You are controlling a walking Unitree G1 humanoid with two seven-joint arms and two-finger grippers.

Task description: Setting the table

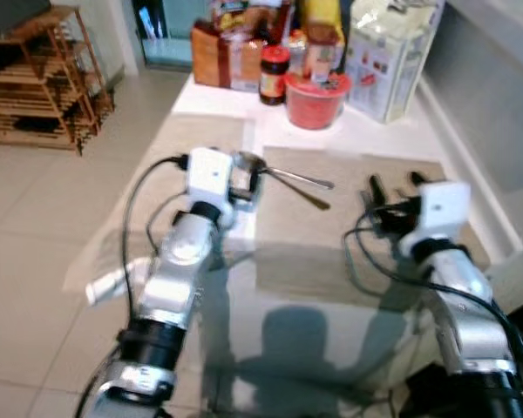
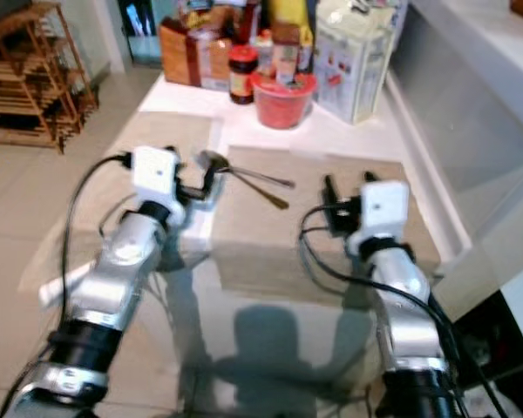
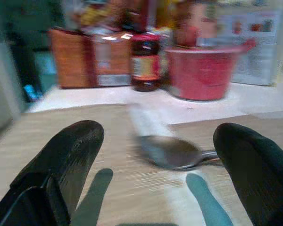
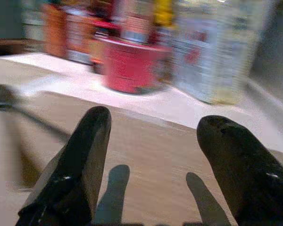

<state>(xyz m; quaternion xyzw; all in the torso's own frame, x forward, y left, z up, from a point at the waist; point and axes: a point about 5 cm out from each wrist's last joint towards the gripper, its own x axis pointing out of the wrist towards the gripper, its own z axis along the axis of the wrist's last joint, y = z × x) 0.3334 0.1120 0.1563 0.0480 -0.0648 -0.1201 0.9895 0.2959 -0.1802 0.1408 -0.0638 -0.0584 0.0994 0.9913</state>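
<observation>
A metal spoon (image 1: pixel 283 174) lies on the left part of a tan placemat (image 1: pixel 349 226), its bowl (image 3: pixel 172 153) pointing left. A second dark utensil (image 1: pixel 309 198) crosses under its handle. My left gripper (image 1: pixel 244 183) hovers just left of the spoon's bowl, open, and the bowl lies a little ahead between the fingers (image 3: pixel 66 165). My right gripper (image 1: pixel 392 187) hangs over the right part of the placemat, open and holding nothing; its fingers (image 4: pixel 85 155) point toward the back of the table.
At the table's far end stand a red bucket (image 1: pixel 314 100), a dark jar (image 1: pixel 273 74), an orange box (image 1: pixel 211 54) and a white carton (image 1: pixel 385 57). A second placemat (image 1: pixel 200 135) lies at left. A wooden rack (image 1: pixel 39 78) stands on the tiled floor far left.
</observation>
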